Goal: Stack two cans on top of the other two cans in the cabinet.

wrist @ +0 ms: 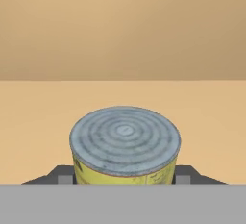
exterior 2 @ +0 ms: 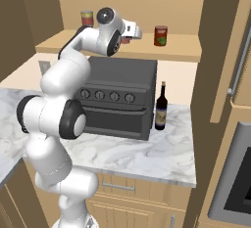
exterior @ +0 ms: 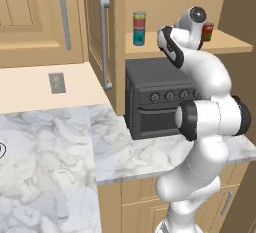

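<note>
Four cans: you have them all on the cabinet shelf (exterior: 235, 46), in three spots.
Stack: the red can (exterior: 139, 20) stands on the teal can (exterior: 139, 37) at the shelf's left end, both upright; you see this in the left base view, just right of the open door (exterior: 94, 32).
Dark red can: upright and alone, on the right part of the shelf (exterior 2: 161, 35); in the left base view it peeks out behind the arm's wrist (exterior: 208, 31).
Yellow can: in the hand view it sits right in front of the camera, grey ringed lid up, on the tan shelf board (wrist: 125, 143).
Gripper: your two dark fingers (wrist: 63, 175) press against the yellow can from both sides, low on its wall; the jaws are closed on it (wrist: 124, 179).
Arm: it reaches up over the oven (exterior 2: 117, 97) to shelf height, hand between the stack and the dark red can in the right base view.
Lift: you cannot tell from these views whether the yellow can is off the board.
Counter: a dark bottle (exterior 2: 161, 107) stands just right of the oven on the marble top (exterior 2: 147, 158).
</note>
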You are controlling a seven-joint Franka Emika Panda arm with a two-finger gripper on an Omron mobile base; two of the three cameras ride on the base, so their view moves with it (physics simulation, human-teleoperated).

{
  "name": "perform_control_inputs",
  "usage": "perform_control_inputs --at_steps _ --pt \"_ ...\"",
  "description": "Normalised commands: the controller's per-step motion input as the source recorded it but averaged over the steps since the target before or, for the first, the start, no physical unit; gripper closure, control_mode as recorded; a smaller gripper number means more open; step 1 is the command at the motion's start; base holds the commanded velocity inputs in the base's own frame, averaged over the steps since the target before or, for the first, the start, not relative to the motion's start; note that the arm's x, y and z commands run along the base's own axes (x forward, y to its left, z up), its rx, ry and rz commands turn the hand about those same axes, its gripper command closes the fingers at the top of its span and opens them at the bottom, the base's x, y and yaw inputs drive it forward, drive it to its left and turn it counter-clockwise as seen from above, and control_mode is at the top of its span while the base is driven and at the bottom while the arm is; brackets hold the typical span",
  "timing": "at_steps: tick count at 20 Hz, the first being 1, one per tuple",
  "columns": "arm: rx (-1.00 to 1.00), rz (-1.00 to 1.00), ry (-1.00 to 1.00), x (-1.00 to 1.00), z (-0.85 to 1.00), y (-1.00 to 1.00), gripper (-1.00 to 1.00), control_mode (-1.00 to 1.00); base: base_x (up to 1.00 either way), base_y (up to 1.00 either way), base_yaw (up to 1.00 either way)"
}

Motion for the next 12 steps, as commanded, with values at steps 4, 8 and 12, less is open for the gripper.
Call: perform_control_inputs --at_steps 4,8,12 --pt "0.00 0.00 -0.01 -0.17 0.08 -0.08 1.00 -1.00 0.00 0.00 0.00" --pt "0.00 0.00 -0.10 -0.22 0.28 -0.02 1.00 -1.00 0.00 0.00 0.00" --pt "0.00 0.00 -0.18 -0.34 0.27 -0.08 1.00 -1.00 0.00 0.00 0.00"
